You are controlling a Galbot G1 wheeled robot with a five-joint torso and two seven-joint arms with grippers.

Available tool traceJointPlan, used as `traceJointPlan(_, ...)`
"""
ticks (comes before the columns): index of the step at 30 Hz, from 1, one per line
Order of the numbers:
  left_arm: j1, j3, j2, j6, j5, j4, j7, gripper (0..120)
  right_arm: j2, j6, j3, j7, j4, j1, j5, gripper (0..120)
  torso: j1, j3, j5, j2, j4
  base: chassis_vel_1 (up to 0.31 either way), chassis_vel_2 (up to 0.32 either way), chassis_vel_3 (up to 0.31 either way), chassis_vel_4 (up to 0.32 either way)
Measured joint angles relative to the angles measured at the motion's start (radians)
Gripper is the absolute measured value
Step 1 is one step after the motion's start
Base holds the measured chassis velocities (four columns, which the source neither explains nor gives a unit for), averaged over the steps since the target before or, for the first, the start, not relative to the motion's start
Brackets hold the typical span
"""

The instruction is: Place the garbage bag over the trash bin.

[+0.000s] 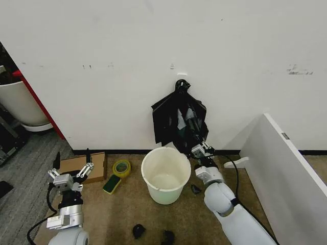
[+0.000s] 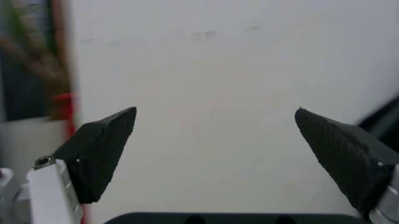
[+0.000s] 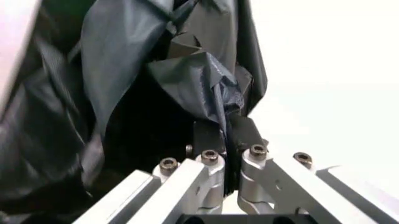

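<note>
The trash bin (image 1: 164, 195) is a cream-white bucket standing upright and empty on the brown floor near the wall. Behind and above it, black plastic hangs against the wall. My right gripper (image 1: 200, 138) reaches up past the bin's right side into that plastic. In the right wrist view the right gripper (image 3: 224, 127) is shut on a crinkly fold of the glossy garbage bag (image 3: 193, 84), which drapes over the fingers. My left gripper (image 1: 72, 159) is held at the left, well away from the bin. In the left wrist view the left gripper (image 2: 215, 112) is open, facing the wall.
A flat black bag (image 1: 164, 118) gathered to a knot hangs on the wall. A cardboard box (image 1: 82, 167), a yellow tape roll (image 1: 121, 167) and a sponge (image 1: 112, 184) lie left of the bin. A white panel (image 1: 286, 168) slants at the right. A red-edged white tub (image 1: 20, 104) stands far left.
</note>
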Motion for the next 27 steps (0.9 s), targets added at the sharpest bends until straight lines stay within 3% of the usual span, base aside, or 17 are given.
traceJointPlan(1,-0.004,0.003,0.006,0.000,-0.003,0.002,0.005,100,0.000,0.004,0.000,0.000,0.002,-0.001,0.009,0,0.000,0.000,0.0000,0.000,-0.0001,0.000,0.000,0.000,0.000)
traceJointPlan(2,-0.046,0.035,0.073,0.000,-0.066,0.022,0.070,100,-0.002,0.052,-0.001,0.000,0.020,-0.005,0.112,0,0.000,0.000,-0.0001,0.000,-0.0004,0.000,0.000,0.000,0.000)
traceJointPlan(8,-0.202,0.216,0.292,0.018,-0.323,0.143,0.323,100,0.012,0.133,-0.019,-0.062,0.084,-0.011,0.543,0,0.000,0.000,-0.0001,0.000,-0.0002,0.000,0.000,0.000,0.000)
traceJointPlan(11,-0.292,0.294,0.334,0.048,-0.389,0.201,0.400,100,0.021,0.135,-0.023,-0.083,0.102,-0.011,0.644,0,0.000,0.000,-0.0003,0.000,0.0000,0.000,0.000,0.000,0.000)
traceJointPlan(15,-0.495,0.448,0.359,0.143,-0.502,0.302,0.463,100,0.040,0.164,-0.021,-0.135,0.107,-0.007,0.698,0,0.000,0.000,0.0000,0.000,-0.0003,0.000,0.000,0.000,0.000)
traceJointPlan(16,-0.495,0.448,0.359,0.143,-0.502,0.302,0.463,100,0.040,0.164,-0.021,-0.135,0.107,-0.007,0.698,0,0.000,0.000,0.0000,0.000,-0.0003,0.000,0.000,0.000,0.000)
traceJointPlan(18,-0.576,0.532,0.355,0.177,-0.547,0.352,0.467,100,0.049,0.182,-0.019,-0.158,0.101,-0.009,0.690,0,0.000,0.000,0.0001,0.000,-0.0004,0.000,0.000,0.000,0.000)
traceJointPlan(24,-0.672,0.641,0.330,0.204,-0.553,0.423,0.483,100,0.065,0.204,-0.014,-0.185,0.092,-0.018,0.666,0,0.000,0.000,0.0001,0.000,-0.0001,0.000,0.000,0.000,0.000)
traceJointPlan(27,-0.739,0.701,0.285,0.215,-0.501,0.489,0.466,100,0.082,0.208,-0.006,-0.192,0.096,-0.030,0.645,0,0.000,0.000,0.0002,0.000,0.0000,0.000,0.000,0.000,0.000)
